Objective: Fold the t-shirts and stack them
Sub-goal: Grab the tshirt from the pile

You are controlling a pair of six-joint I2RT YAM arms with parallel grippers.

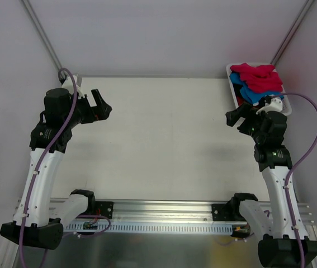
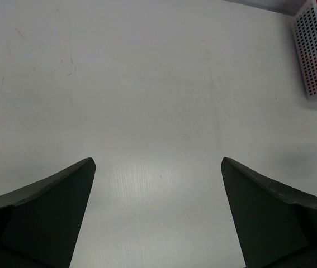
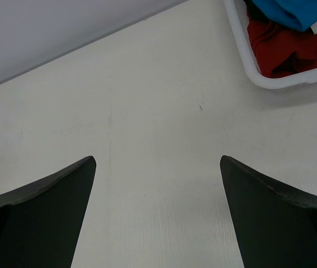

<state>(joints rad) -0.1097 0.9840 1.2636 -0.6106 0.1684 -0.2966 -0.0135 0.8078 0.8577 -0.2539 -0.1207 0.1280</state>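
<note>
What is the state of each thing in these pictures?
basket: upright, full
crimson t-shirt: crumpled, topmost in it
blue t-shirt: crumpled, under the crimson one
dark red t-shirt: crumpled, partly under the blue one
left end effector: open, empty
right end effector: open, empty

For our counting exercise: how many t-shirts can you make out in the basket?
3: crimson t-shirt on top, blue one beneath it, darker red one lowest, against the basket wall. More may lie hidden.
</note>
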